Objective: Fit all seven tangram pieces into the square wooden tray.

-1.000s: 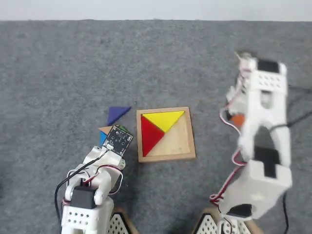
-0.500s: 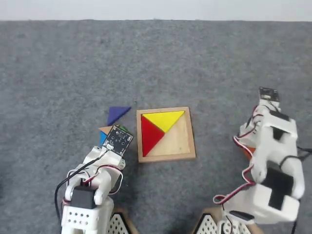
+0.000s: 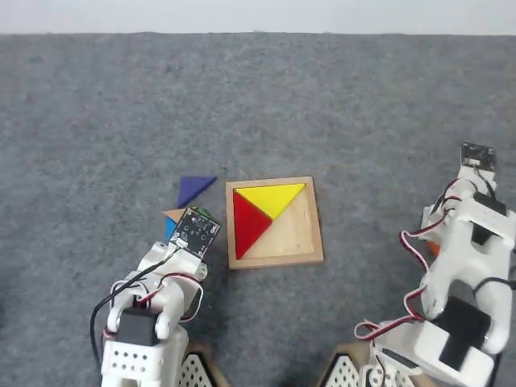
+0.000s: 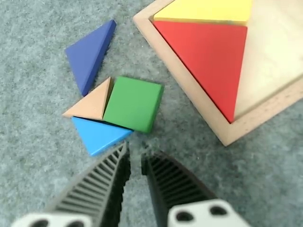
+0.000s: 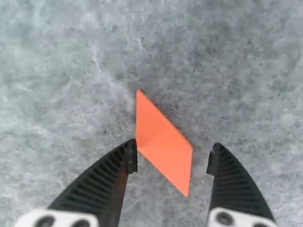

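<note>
The square wooden tray (image 3: 274, 261) lies mid-table with a yellow triangle (image 3: 270, 196) and a red triangle (image 3: 248, 222) fitted in it. Just left of it lie a dark blue triangle (image 4: 90, 54), a tan triangle (image 4: 92, 101), a green square (image 4: 133, 104) and a light blue triangle (image 4: 98, 135), the last three touching. My left gripper (image 4: 135, 158) hovers shut over the carpet beside the light blue triangle, near the tray's rim (image 4: 194, 90). Far to the right, my right gripper (image 5: 173, 153) stands open astride an orange parallelogram (image 5: 163, 142) that lies flat on the carpet.
Grey carpet (image 3: 322, 105) covers the whole table. The left arm (image 3: 161, 298) rises from the near edge, the right arm (image 3: 468, 242) stands at the right edge. The tray's lower right is bare wood.
The right arm has swung from the back of the table to the right and nearer, now over the orange parallelogram. The left arm and all other pieces have kept still.
</note>
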Motion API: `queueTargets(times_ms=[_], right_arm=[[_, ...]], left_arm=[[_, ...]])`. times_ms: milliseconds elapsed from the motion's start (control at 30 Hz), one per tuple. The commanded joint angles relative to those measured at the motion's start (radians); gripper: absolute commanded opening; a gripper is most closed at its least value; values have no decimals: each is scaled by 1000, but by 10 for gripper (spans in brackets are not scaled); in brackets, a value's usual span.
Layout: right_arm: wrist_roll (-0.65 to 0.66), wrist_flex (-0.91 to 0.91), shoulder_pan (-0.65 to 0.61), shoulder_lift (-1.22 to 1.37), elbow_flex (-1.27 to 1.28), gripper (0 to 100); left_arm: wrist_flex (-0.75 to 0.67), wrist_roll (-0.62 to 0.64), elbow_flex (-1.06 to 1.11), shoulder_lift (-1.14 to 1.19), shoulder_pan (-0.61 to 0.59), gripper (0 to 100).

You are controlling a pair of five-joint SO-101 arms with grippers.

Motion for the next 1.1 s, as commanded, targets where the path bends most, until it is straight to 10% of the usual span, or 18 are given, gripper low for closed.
queueTargets(times_ms=[0, 1067], right_arm=[[31, -18, 5, -54, -2, 233], [385, -242, -27, -136, 253, 231]], left_arm=[[5, 3, -8, -5, -2, 42], [5, 3, -8, -5, -2, 42]])
